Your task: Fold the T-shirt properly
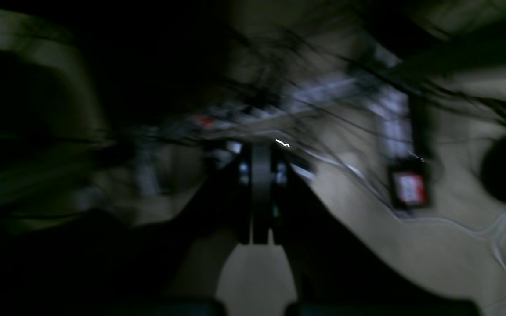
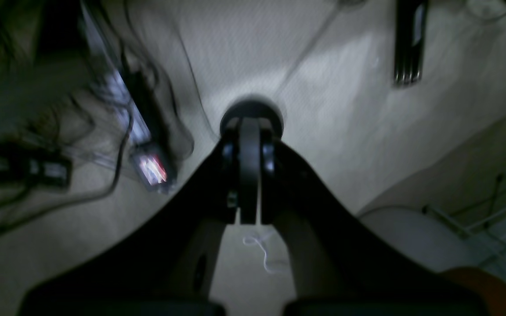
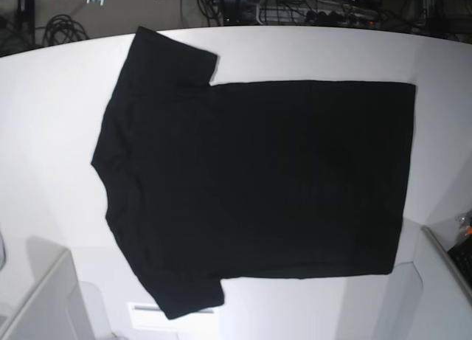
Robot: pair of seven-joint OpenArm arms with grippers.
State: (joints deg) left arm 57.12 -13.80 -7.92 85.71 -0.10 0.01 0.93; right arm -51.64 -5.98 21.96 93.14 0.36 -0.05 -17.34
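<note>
Both your fingers, left (image 1: 260, 193) and right (image 2: 249, 175), are clenched, grasping nothing. T-shirt (image 3: 258, 185) lies flat mid white surface (image 3: 51, 119), plain side up, sleeves at 9 o'clock. No readable writing; cables (image 3: 63, 26) on floor at 12.

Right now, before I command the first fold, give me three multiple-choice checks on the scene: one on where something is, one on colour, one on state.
1. In the base view, the T-shirt's sleeves point toward:
A. the left edge
B. the right edge
C. the view's centre

2. The side of the T-shirt facing up is:
A. plain black
B. plain white
C. red striped

3. The T-shirt is:
A. rolled into a ball
B. spread flat, unfolded
C. folded in half

Answers:
1. A, since both sleeves sit at the left end and the straight hem at the right.
2. A, no print shows on the black cloth.
3. B, the full outline lies flat on the white table.
</note>
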